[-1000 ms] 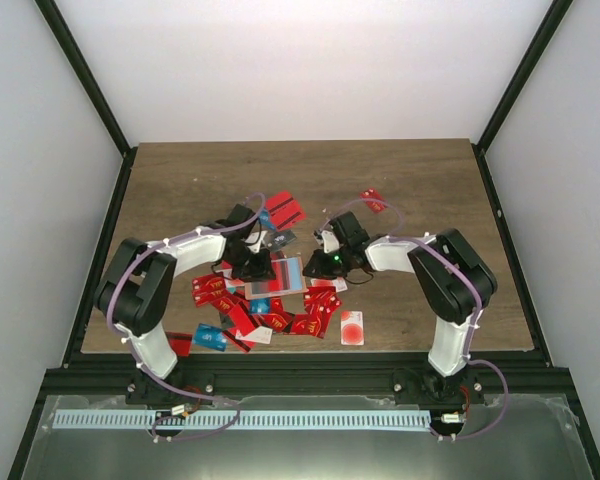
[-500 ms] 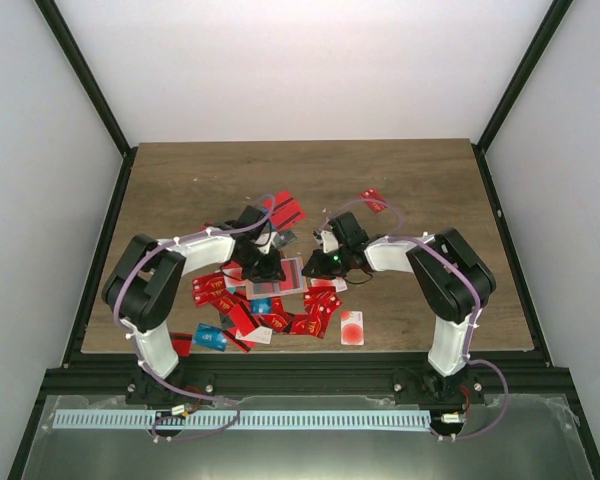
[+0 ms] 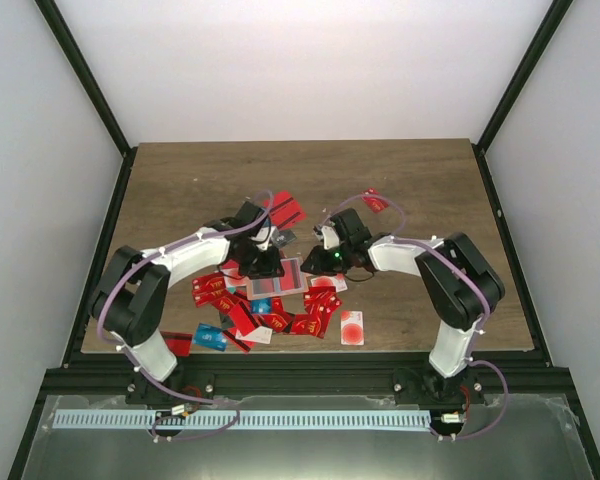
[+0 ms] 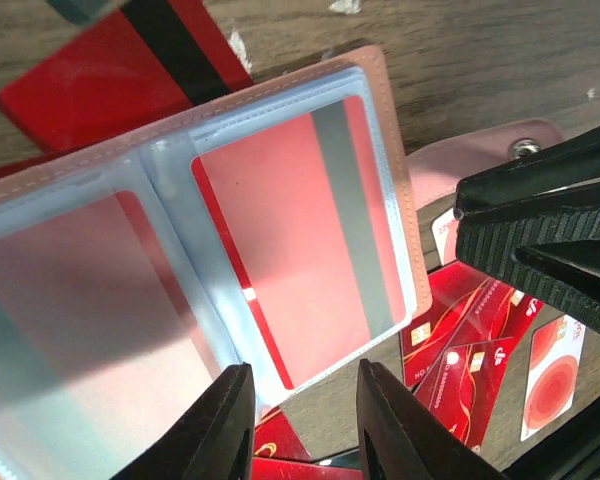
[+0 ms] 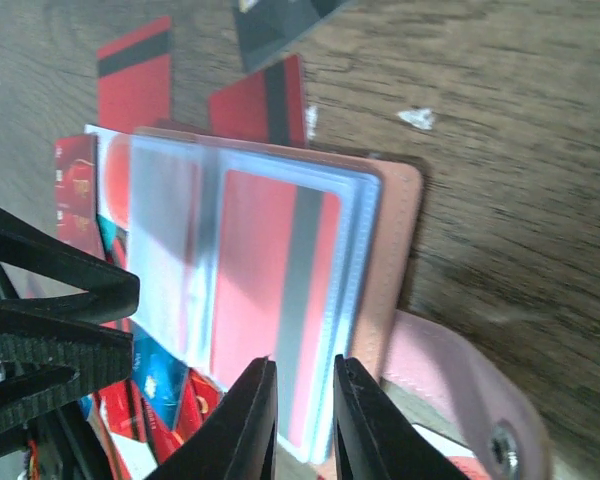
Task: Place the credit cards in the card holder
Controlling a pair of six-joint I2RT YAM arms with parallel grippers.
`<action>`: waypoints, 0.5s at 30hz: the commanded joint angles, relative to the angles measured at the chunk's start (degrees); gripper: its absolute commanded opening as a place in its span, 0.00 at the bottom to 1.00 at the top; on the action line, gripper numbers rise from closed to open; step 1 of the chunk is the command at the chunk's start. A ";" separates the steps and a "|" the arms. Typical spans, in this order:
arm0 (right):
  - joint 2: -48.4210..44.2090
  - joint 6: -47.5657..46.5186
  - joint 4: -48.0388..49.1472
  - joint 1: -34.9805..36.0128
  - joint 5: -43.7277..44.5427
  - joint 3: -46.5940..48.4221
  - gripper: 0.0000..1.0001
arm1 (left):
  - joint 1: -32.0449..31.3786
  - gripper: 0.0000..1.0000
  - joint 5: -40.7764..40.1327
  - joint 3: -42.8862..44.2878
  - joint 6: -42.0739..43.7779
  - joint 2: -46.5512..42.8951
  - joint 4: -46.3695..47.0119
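L claw (image 4: pixel 302 378), jaws a narrow gap apart and gripping nothing, is hovering at the card holder's (image 4: pixel 393 160) edge, having risen a little in the last sec. R claw (image 5: pixel 302 368) is straddling the holder's clear-sleeve edge; can't tell if it's pinching. Holder is lying open w/ two red cards (image 4: pixel 280 260) sleeved. Loose credit cards (image 3: pixel 315 320) are lying beside it, so plenty left to do.

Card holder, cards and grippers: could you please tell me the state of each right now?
card holder: lying open, clear sleeves up
snap tab: unfastened
two red cards: seated inside sleeves
loose credit cards: scattered outside the holder
left gripper: jaws slightly open at holder's edge
right gripper: jaws slightly open at holder's edge
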 commanded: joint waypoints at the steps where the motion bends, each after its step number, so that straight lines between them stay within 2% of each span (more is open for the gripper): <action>1: -2.91 -0.09 0.69 0.28 -3.00 1.59 0.19 | -0.11 0.29 -2.74 1.12 1.42 -2.89 -2.25; 15: 1.87 3.21 3.54 0.24 -5.13 2.59 0.30 | -0.10 0.10 -2.76 0.53 3.18 1.44 0.77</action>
